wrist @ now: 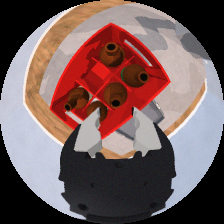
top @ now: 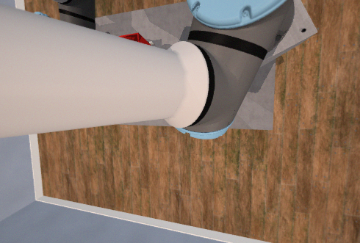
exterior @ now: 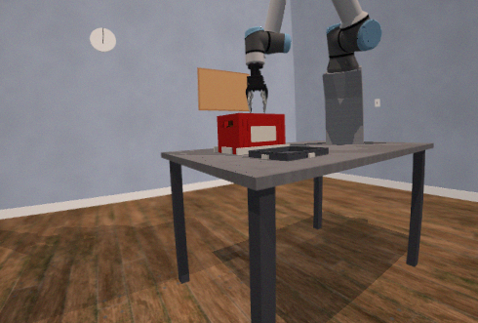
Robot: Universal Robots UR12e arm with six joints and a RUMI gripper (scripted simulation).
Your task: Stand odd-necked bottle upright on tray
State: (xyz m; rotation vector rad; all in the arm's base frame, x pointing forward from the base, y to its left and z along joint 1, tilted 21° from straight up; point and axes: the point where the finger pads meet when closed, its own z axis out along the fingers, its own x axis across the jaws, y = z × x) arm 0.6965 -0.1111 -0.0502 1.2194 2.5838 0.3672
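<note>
The red crate [top: 139, 39] [exterior: 231, 135] [wrist: 69, 75] stands on the table. In the wrist view it holds brown bottles: one at the top [wrist: 111, 54], one at the right [wrist: 133, 75], one in the middle [wrist: 116, 93], one at the left [wrist: 78, 97] and one [wrist: 96, 109] partly hidden by the left finger. Neck differences are too small to tell. My gripper [exterior: 258, 111] [wrist: 116, 107] points down just above the crate, its jaws part open with nothing between them. The dark tray [exterior: 288, 156] lies beside the crate; the crate and my finger partly hide it in the wrist view.
The grey table [top: 257, 114] [exterior: 215, 166] carries the crate and tray close together. The arm's grey pedestal [exterior: 343, 110] stands at the table's far side. In the top view the arm hides most of the table, including the tray and gripper.
</note>
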